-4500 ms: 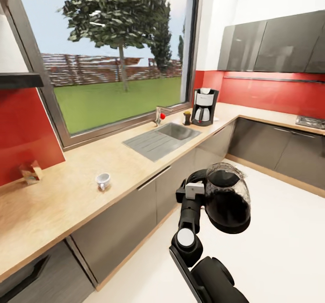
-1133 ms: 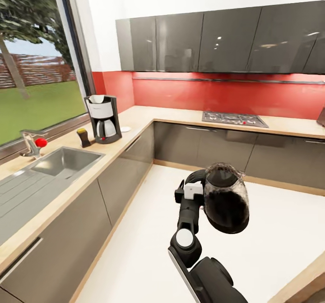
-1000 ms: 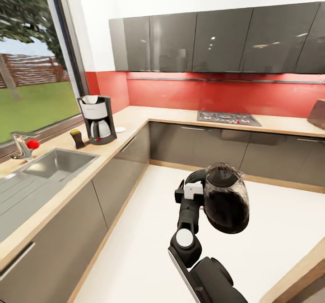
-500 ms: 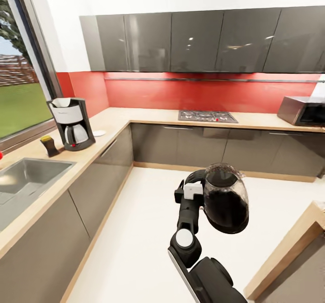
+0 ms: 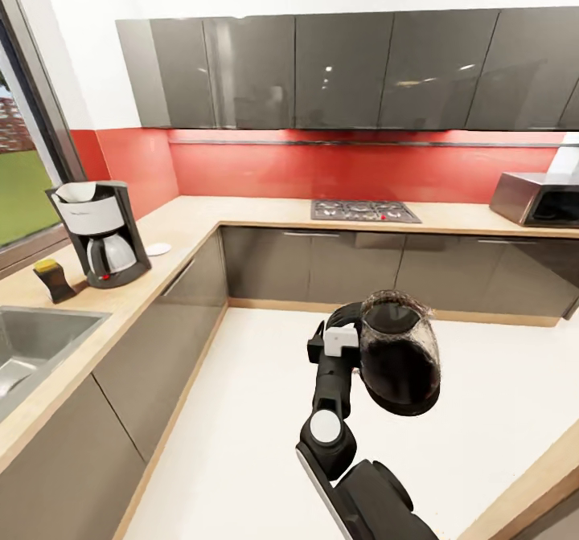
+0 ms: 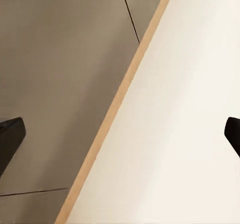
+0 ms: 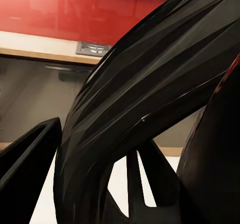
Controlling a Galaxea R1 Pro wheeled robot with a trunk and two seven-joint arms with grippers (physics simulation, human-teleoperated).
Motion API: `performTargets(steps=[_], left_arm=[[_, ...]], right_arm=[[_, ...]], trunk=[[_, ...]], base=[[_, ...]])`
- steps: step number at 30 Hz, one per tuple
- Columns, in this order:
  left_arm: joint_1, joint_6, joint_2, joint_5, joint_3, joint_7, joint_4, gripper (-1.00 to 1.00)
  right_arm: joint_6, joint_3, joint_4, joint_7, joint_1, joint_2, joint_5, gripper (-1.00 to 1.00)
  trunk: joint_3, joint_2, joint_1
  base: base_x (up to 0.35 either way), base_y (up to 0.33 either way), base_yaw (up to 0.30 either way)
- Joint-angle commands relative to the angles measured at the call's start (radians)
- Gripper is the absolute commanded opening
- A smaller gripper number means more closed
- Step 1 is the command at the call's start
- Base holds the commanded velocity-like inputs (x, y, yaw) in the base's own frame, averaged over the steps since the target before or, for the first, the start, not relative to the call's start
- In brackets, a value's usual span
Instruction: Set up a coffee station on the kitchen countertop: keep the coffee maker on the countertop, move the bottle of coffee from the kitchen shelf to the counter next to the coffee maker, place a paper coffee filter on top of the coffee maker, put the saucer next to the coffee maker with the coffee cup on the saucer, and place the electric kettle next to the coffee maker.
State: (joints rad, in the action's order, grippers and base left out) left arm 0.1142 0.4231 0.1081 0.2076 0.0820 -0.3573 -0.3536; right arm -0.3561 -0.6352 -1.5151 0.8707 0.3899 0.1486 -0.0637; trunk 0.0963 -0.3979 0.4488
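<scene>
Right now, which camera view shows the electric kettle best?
The head view: the whole electric kettle shows, carried by the right pincer over the floor. The right wrist view gives a close-up of its black loop handle.

clear glass electric kettle (image 5: 400, 351) with ribbed glossy black handle (image 7: 140, 99); glossy red backsplash (image 5: 362, 172); glossy grey wall cabinets (image 5: 346, 70); steel sink (image 5: 32, 343).

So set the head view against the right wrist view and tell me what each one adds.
Head view alone: the coffee maker with the paper coffee filter on top, the bottle of coffee, the saucer, and the whole electric kettle. Right wrist view alone: the right end effector shut on the kettle's black loop handle, seen close. Both share the kettle, the hob and the red backsplash.
</scene>
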Motion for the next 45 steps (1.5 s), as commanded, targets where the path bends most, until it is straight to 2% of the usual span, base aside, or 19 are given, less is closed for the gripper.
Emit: performTargets(steps=[1,16,45], left_arm=[[0.001,0.003,0.001,0.009,0.009,-0.005,0.0,1.0],[0.001,0.003,0.001,0.005,0.01,-0.005,0.002,1.0],[0.001,0.003,0.001,0.004,0.009,-0.005,0.002,1.0]], right_arm=[[-0.01,-0.001,0.0,0.003,0.001,0.0,-0.008,-1.0],[-0.011,-0.001,0.0,0.004,0.001,0.0,-0.008,-1.0],[-0.012,-0.001,0.0,0.004,0.001,0.0,-0.008,-1.0]], trunk=[[0.002,-0.002,0.001],[0.002,-0.002,0.001],[0.002,-0.002,0.001]], base=[[0.336,0.146,-0.001],[0.335,0.102,0.0],[0.293,-0.13,0.0]])
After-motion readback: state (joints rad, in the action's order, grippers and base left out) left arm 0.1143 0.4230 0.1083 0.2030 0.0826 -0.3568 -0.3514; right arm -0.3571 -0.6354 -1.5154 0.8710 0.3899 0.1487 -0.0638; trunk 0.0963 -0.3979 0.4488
